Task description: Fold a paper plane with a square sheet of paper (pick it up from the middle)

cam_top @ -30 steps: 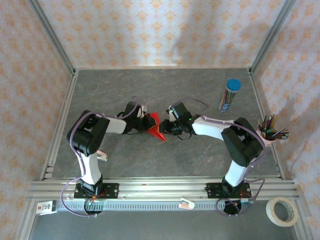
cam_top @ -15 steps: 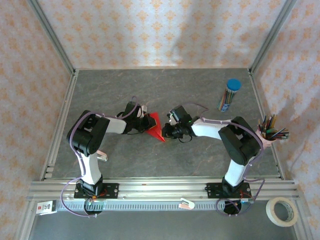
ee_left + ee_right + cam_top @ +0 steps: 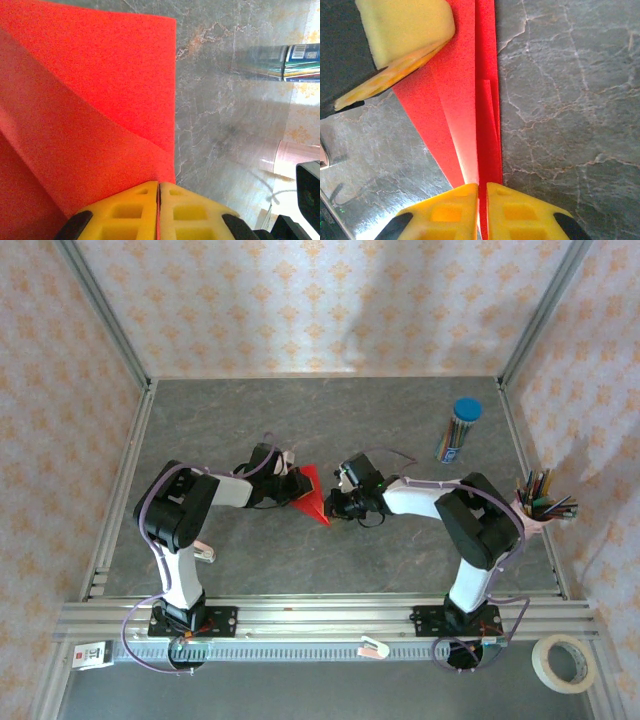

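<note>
The square sheet of paper (image 3: 313,496) is bright red and folded with creases into a narrow pointed wedge, held just above the grey table's middle. My left gripper (image 3: 296,487) grips its left side. In the left wrist view the yellow fingers (image 3: 130,212) of the left gripper (image 3: 159,184) are pressed together on the red paper (image 3: 90,100). My right gripper (image 3: 334,504) is shut on the paper's right edge. In the right wrist view the right gripper (image 3: 482,185) pinches several red layers (image 3: 470,100), with a left finger (image 3: 402,25) at the far end.
A blue-capped tube of coloured pencils (image 3: 459,430) stands at the back right, also in the left wrist view (image 3: 295,62). A pink cup of pencils (image 3: 540,502) sits by the right wall. A tape roll (image 3: 566,662) lies beyond the near rail (image 3: 320,615).
The right gripper has moved down and a little toward the near rail, onto the paper's edge and closed on it. The left gripper has kept its grip in place.
</note>
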Controlling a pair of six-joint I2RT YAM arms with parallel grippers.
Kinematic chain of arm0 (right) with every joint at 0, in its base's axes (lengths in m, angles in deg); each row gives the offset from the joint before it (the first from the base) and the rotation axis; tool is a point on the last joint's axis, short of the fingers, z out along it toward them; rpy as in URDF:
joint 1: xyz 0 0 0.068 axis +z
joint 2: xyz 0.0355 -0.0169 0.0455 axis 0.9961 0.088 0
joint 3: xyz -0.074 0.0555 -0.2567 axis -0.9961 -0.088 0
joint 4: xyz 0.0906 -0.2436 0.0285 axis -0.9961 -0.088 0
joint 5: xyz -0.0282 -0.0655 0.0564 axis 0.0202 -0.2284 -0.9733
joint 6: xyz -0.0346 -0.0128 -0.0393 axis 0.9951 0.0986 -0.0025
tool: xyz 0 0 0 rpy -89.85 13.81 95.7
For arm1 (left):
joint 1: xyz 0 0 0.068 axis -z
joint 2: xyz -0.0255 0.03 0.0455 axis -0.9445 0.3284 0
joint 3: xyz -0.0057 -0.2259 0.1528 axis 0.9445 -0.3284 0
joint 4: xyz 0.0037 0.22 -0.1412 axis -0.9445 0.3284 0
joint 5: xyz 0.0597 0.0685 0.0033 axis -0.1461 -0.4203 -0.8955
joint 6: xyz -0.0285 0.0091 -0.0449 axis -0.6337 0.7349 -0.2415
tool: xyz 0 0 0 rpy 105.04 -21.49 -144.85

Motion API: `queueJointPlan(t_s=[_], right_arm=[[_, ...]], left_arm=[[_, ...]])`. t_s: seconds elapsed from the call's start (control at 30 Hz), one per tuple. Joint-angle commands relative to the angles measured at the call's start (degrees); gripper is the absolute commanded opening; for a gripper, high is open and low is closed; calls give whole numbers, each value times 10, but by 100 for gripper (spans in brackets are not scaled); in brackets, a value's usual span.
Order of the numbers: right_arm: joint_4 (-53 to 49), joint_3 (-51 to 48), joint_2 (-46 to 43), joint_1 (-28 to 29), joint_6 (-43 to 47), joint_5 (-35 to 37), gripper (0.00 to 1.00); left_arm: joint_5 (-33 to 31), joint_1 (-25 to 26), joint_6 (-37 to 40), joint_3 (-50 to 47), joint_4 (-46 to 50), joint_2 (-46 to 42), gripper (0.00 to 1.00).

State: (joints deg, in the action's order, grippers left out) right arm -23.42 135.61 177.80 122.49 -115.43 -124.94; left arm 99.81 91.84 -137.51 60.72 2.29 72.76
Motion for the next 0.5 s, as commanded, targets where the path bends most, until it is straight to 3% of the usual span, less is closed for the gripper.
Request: queueJointPlan(t_s=[0.0, 0.47], right_arm=[[11, -14, 11, -2, -8, -1, 12], [12, -18, 20, -2, -8, 8, 11]], left_arm=[[12, 4, -1, 8, -18, -14, 10], [33, 4, -9, -2, -36, -23, 12]])
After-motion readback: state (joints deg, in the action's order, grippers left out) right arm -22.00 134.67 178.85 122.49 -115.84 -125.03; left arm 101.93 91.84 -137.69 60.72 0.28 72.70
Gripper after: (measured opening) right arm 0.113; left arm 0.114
